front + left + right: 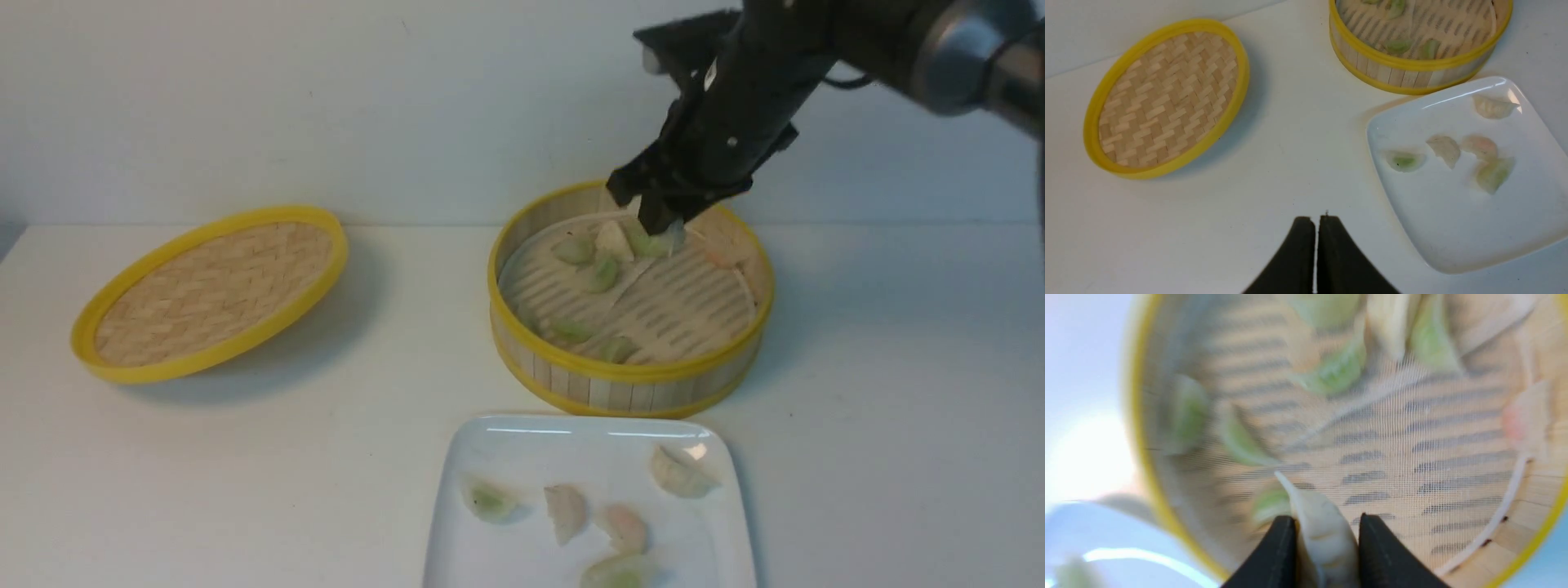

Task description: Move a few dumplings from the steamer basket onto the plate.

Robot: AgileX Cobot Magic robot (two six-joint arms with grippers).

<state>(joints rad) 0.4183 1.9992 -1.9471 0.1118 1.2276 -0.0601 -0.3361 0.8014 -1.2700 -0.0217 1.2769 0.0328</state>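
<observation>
The steamer basket stands at centre right with several dumplings on its slotted floor. My right gripper hangs over the basket's far side, shut on a whitish dumpling held between its black fingers, well above the floor. The white plate sits in front of the basket and holds several dumplings. My left gripper is shut and empty, over the bare table left of the plate; it does not show in the front view.
The shallow woven yellow-rimmed lid lies tilted on the table at the left, also in the left wrist view. A white wall rises behind the table. The right arm reaches in from the upper right.
</observation>
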